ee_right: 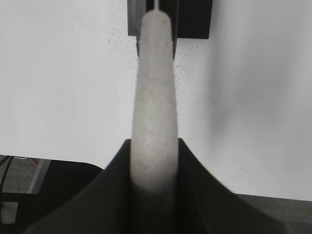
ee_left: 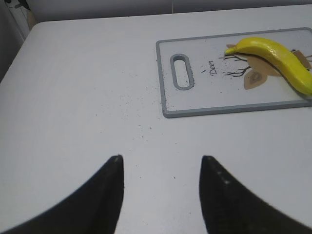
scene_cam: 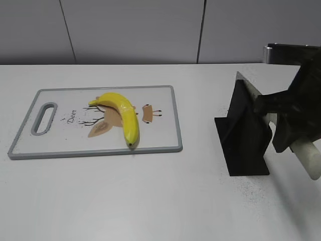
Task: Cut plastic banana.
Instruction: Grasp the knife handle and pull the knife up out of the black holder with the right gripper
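A yellow plastic banana (scene_cam: 122, 113) lies on a white cutting board with a grey rim (scene_cam: 160, 147), left of centre; both also show in the left wrist view, banana (ee_left: 275, 57) and board (ee_left: 195, 110). My right gripper (scene_cam: 281, 128) is shut on the white handle of a knife (scene_cam: 307, 156) at the black knife stand (scene_cam: 243, 135). In the right wrist view the handle (ee_right: 155, 97) runs between my fingers (ee_right: 154, 151) toward the stand (ee_right: 192, 19). The blade is partly hidden in the stand. My left gripper (ee_left: 162, 163) is open and empty over bare table, left of the board.
The white table (scene_cam: 150, 201) carries only the board and the stand. A grey panelled wall (scene_cam: 150, 30) stands behind. The table's near-right edge shows in the right wrist view (ee_right: 48, 163).
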{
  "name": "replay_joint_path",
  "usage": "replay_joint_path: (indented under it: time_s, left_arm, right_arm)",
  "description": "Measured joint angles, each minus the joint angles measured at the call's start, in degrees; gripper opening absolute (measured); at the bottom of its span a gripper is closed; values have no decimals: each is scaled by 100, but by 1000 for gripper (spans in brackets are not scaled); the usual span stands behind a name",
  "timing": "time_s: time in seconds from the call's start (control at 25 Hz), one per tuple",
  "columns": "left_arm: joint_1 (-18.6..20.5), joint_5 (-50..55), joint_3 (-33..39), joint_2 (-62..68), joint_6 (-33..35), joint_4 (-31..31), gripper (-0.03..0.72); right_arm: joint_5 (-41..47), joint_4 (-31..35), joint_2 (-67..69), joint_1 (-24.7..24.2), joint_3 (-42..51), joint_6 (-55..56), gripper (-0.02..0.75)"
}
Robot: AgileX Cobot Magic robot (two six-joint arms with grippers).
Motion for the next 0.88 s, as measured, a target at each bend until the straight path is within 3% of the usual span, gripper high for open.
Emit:
replay_joint_path:
  time_s: [0.56,0.88]
  left_arm:
    - [0,0,0,0,0,0,481]
    - [0,-74,-21,0,0,0,480]
  right_arm:
    - [98,-139,-935,0,-65,144,187]
    - [382,-337,-1097,0,-807,-362,186]
